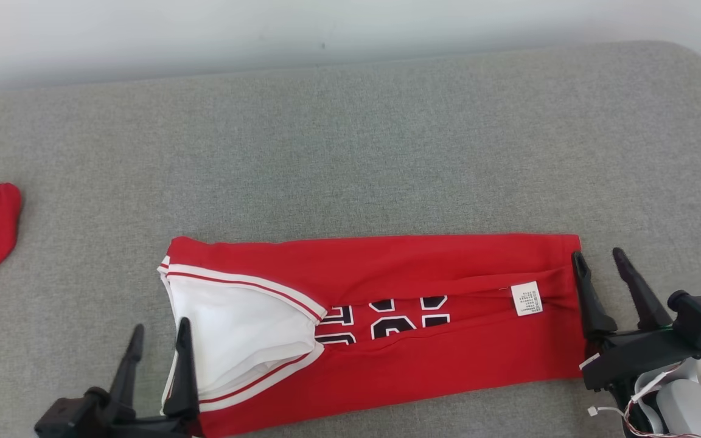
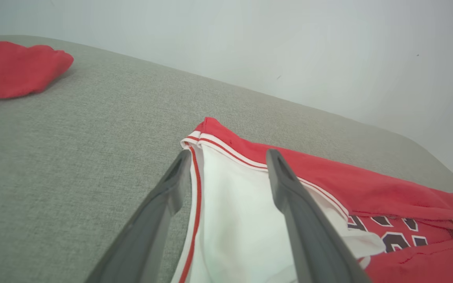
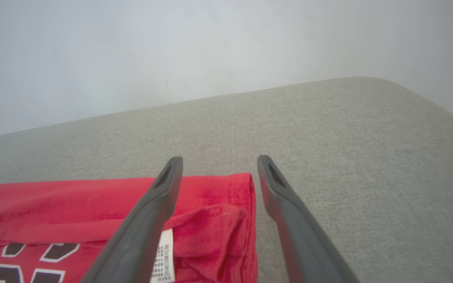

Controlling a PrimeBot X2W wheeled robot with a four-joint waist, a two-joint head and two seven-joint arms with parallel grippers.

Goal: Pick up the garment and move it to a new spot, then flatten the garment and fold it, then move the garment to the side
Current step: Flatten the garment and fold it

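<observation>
My left gripper [image 1: 162, 325] and right gripper [image 1: 599, 253] gape empty at either end of the folded shirt [image 1: 448, 359] on the cushion [image 1: 387, 152]; my head sees its length, my wrists each end.

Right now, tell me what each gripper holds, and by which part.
Nothing is held. The left gripper is open astride the garment's white-trimmed end; the right gripper is open astride its other end.
</observation>
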